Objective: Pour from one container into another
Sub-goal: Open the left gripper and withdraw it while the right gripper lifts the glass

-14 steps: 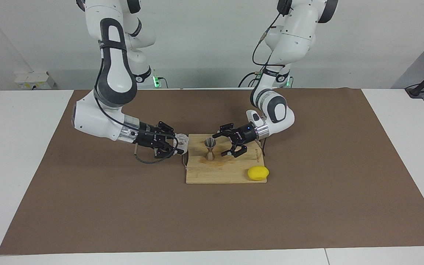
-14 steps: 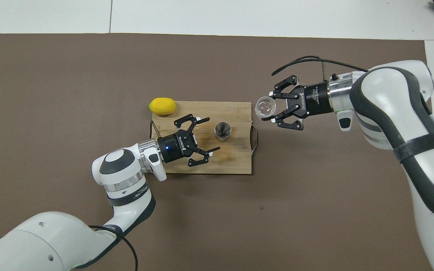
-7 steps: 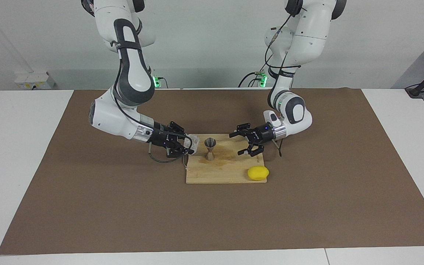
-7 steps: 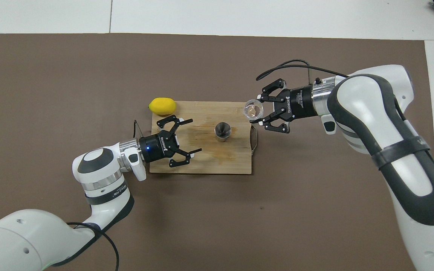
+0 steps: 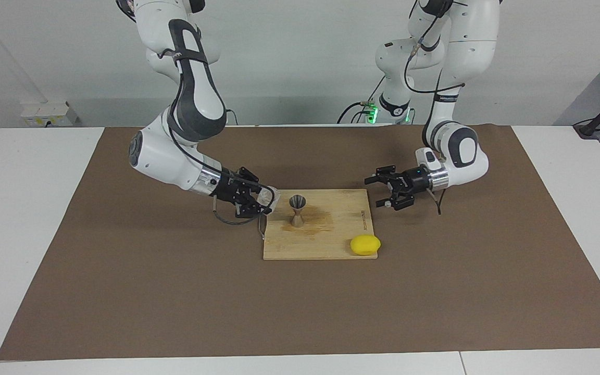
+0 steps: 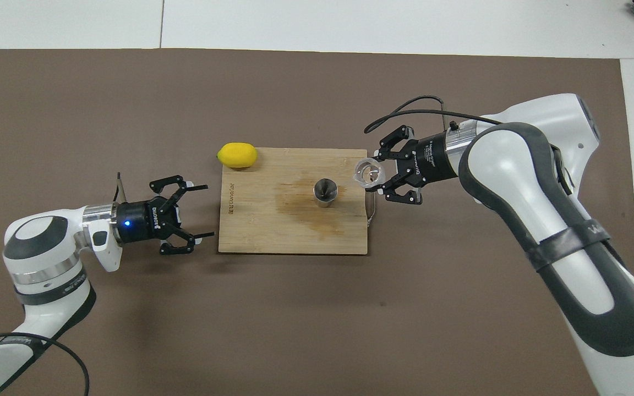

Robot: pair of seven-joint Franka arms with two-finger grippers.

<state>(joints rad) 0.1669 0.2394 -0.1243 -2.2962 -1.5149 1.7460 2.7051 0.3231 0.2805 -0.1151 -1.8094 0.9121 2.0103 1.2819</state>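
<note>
Here, right gripper point(image 6: 375, 176) (marked ROBOTIQ) grips glass cup point(image 6: 368, 172) beside jigger point(image 6: 325, 192).

A brown mat point(image 5: 175, 291) covers most of the white tabletop point(image 5: 24, 208), leaving bare strips along the edges. Near the middle of the mat lies a wooden cutting board point(image 5: 326, 245), flat, with a darker stain point(image 6: 300, 206) across its centre. A yellow lemon point(image 5: 365, 245) rests at one corner of the board, the corner farther from the robots, toward the left arm's end of the tabletop.
</note>
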